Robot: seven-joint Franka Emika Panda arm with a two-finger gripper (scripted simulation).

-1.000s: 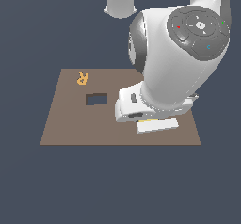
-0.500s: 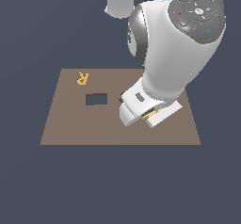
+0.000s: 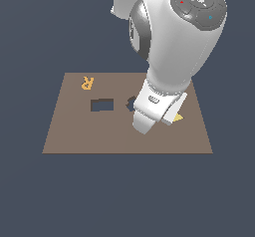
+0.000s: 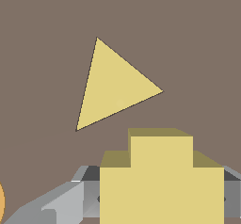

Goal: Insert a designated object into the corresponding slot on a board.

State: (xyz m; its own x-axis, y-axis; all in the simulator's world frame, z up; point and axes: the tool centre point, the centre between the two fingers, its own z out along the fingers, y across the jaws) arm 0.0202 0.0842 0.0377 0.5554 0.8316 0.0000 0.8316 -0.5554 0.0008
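Observation:
The pale-yellow cross [image 4: 162, 180] sits between my gripper's [image 4: 160, 202] grey fingers [image 4: 70, 199], which are shut on it; only part of the cross shows. It hangs over the brown board [image 4: 188, 39], next to the yellow triangle [image 4: 113, 89]. In the exterior view my hand [image 3: 152, 109] is low over the board [image 3: 74, 131], and the fingers and cross are hidden behind it. An edge of the dark notched slot [image 3: 131, 103] shows just to the exterior view's left of the hand.
A dark rectangular cut-out [image 3: 102, 104] lies left of the slot. An orange letter R [image 3: 87, 82] lies at the board's far left corner. A corner of the yellow triangle [image 3: 178, 117] peeks out to the right of my hand.
The arm's upper links have swung up and to the exterior view's left and the hand has turned. The slot's edge now shows beside the hand, and the triangle's corner has appeared.

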